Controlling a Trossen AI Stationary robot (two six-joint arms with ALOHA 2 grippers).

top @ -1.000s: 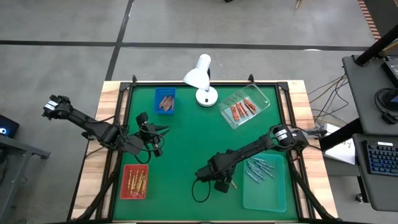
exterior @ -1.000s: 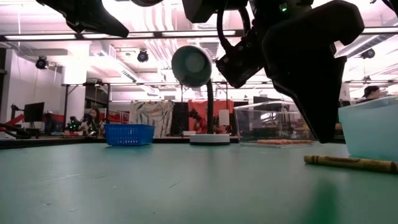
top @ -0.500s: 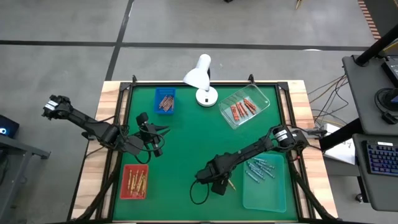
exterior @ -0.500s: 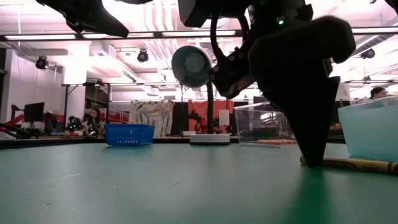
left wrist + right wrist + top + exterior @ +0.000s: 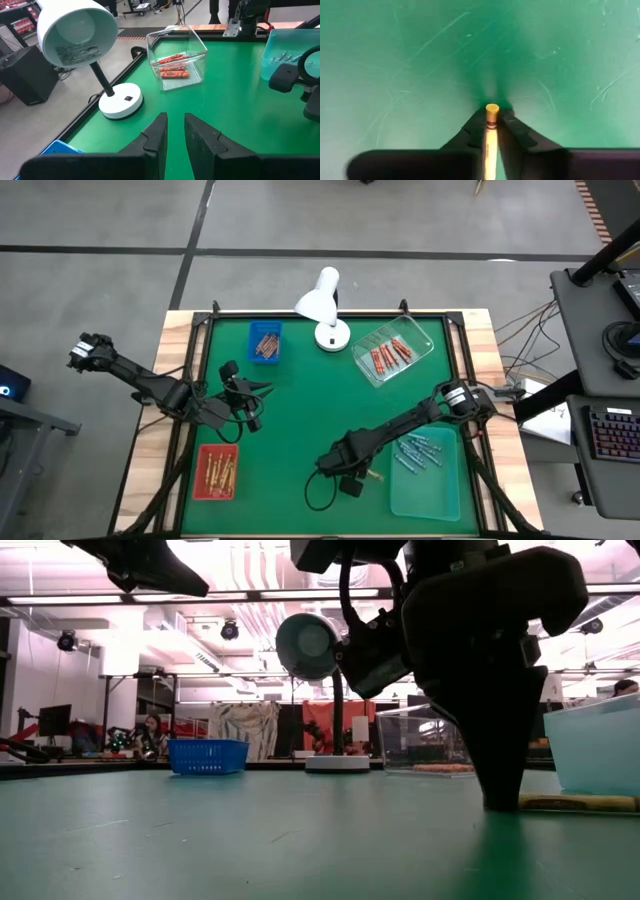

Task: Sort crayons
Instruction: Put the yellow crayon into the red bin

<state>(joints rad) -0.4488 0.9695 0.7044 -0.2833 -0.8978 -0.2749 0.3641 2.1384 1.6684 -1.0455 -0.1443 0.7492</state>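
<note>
A yellow crayon [image 5: 490,145] lies on the green table [image 5: 300,410] just left of the pale blue tray [image 5: 425,480], and my right gripper [image 5: 492,117] stands over it, pointing down and shut on it. The low view shows the same gripper [image 5: 500,798] on the table with the crayon [image 5: 580,803] sticking out beside it. My left gripper [image 5: 175,127] hangs above the table's left part, its fingers a narrow gap apart with nothing between them. My right gripper pinches the yellow crayon near one end [image 5: 492,109] between its two fingers, which come from above and point down. That end just clears the fingertips. The crayon lies level on the table, its other part [image 5: 585,803] stretching away from the fingers.
A blue tray [image 5: 265,342] of orange-brown crayons sits at the far left, a red tray [image 5: 216,472] of gold ones near left, a clear box [image 5: 392,353] of red ones far right. Blue-grey crayons [image 5: 415,450] lie in the pale tray. A white lamp [image 5: 322,305] stands at the far edge.
My right gripper has sunk from just above the table down onto the end of the yellow crayon and now has it between its fingers. The crayon still lies where it was.
</note>
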